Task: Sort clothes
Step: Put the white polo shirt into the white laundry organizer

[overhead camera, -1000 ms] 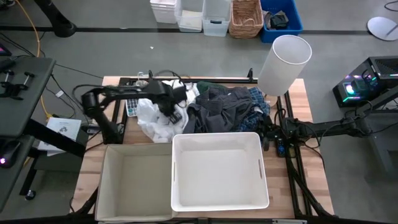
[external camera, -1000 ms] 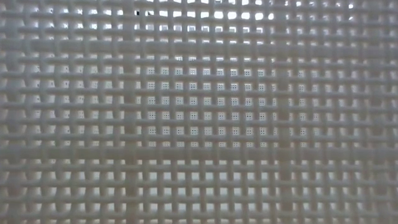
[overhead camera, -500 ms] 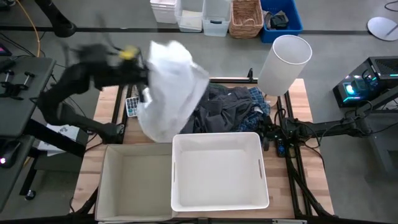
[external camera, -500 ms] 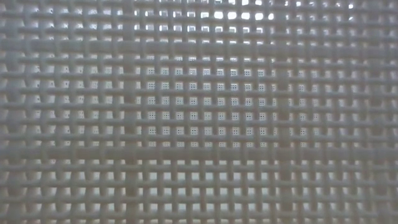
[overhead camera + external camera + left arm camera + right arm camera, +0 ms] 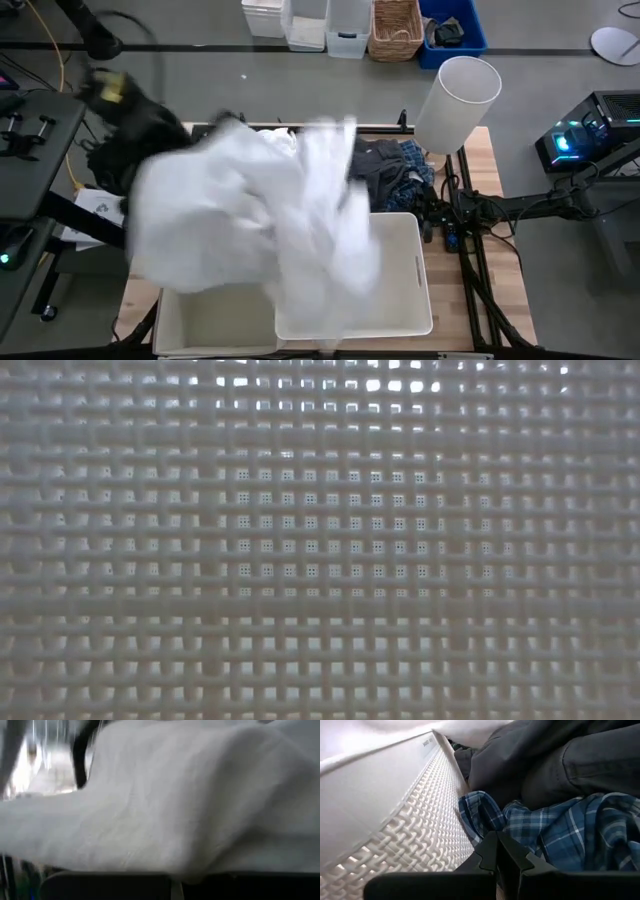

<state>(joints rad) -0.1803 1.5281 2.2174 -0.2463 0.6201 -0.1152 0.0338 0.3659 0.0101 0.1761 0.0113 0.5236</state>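
High view: a white garment (image 5: pixel 270 220) hung spread and motion-blurred above the table (image 5: pixel 490 160), covering most of the beige bin (image 5: pixel 190 325) and the near-left part of the white plastic bin (image 5: pixel 405 290). The left arm (image 5: pixel 125 115) was raised at the table's far-left corner, with the cloth trailing away from it toward both bins. The left gripper itself was hidden by the fabric (its own wrist view was filled with white cloth (image 5: pixel 180 805) lying directly ahead of it), so whether its fingers were apart or clamped on the garment could not be told.

The remaining clothes lay in a heap at the far side of the table, behind the white plastic bin: a dark grey garment (image 5: pixel 380 165) with the blue-white plaid shirt (image 5: pixel 415 165) beside it.

Right wrist view: the right gripper (image 5: pixel 506 854) rested low at the table's right side, its two dark fingers closed together on nothing. Immediately in front of it lay the blue-white plaid shirt (image 5: pixel 560 827), probably just touching the fingertips, though the contact was not clear. The dark grey garment (image 5: pixel 555 765) was piled just beyond the shirt, and the woven-textured wall of the white plastic bin (image 5: pixel 405 840) ran alongside the gripper.

Low view: the picture was wholly filled by a white lattice wall (image 5: pixel 320 550).
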